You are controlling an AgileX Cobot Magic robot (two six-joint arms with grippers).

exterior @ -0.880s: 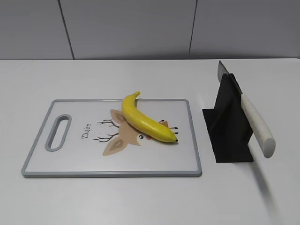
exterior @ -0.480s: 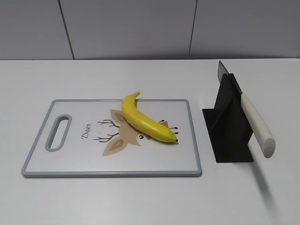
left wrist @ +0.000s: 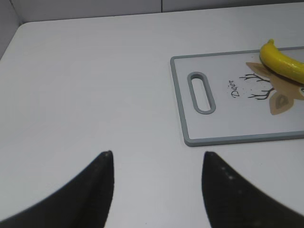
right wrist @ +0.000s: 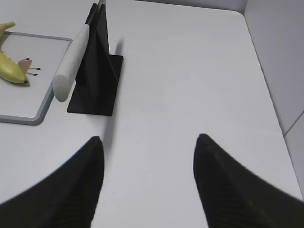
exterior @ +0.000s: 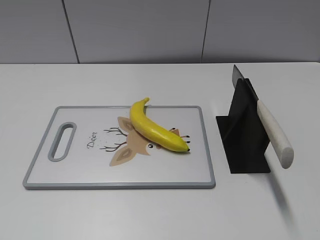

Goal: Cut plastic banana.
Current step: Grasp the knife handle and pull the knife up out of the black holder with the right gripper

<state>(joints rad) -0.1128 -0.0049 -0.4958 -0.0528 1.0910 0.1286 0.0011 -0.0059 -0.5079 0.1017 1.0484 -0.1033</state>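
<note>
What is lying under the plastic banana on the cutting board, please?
Under the plastic banana is the grey-rimmed cutting board, printed with a cartoon deer. Its antlers, ears and part of its face show; the banana covers the rest of the head.

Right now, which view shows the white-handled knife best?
Exterior view: the white-handled knife shows whole, handle and blade tip, leaning in the black plastic stand. The right wrist view shows its handle well, but the blade is mostly hidden by the stand. The left wrist view misses it entirely.

left gripper point(left wrist: 156, 164) agape, right gripper point(right wrist: 148, 147) part open
</note>
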